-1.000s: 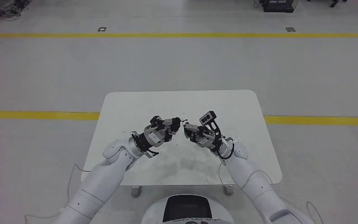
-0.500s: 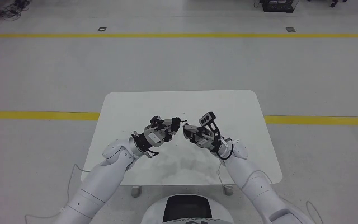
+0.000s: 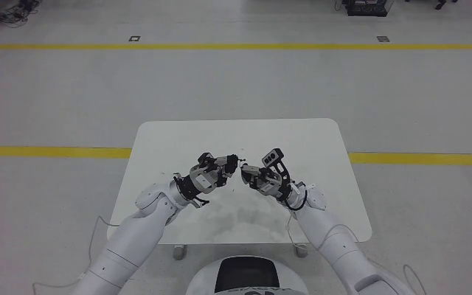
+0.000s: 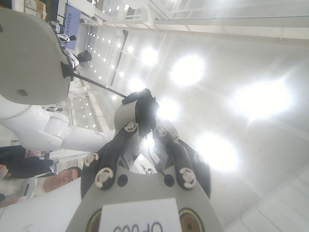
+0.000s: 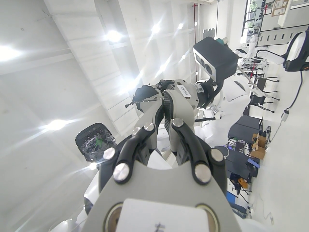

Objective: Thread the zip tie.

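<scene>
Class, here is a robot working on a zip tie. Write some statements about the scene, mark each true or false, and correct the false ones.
1. The left gripper and the right gripper are above the white table. True.
2. The zip tie lies flat on the table. False: it is held in the air between the two grippers.
3. The zip tie is a thin black strap. True.
4. The grippers are at opposite ends of the table. False: their tips nearly meet over its middle.
</scene>
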### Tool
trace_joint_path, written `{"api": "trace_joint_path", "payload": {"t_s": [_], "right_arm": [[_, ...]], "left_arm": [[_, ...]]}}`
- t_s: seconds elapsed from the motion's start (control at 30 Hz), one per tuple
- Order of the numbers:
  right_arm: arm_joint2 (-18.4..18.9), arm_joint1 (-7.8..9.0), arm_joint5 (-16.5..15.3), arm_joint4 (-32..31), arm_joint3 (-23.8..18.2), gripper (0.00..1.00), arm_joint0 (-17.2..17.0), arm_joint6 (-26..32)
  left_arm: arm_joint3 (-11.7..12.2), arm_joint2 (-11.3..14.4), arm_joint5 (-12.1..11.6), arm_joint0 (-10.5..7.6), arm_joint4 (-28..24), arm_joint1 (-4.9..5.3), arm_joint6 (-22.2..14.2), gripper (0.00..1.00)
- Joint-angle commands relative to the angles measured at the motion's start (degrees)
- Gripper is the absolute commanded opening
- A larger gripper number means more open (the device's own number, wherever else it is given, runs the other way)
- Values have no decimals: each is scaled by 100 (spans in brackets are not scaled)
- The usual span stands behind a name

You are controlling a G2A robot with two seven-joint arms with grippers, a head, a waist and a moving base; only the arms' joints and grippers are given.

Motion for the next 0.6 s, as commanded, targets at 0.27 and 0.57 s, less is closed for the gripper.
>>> {"api": "trace_joint_path", "payload": {"t_s": [0.27, 0.57], "right_arm": [[-20, -1, 2, -28, 41, 0, 18, -23], [-32, 1, 20, -46, 73, 0, 25, -43]], "left_arm": [[0, 0, 0, 0, 0, 0, 0, 0], [0, 0, 0, 0, 0, 0, 0, 0]]}}
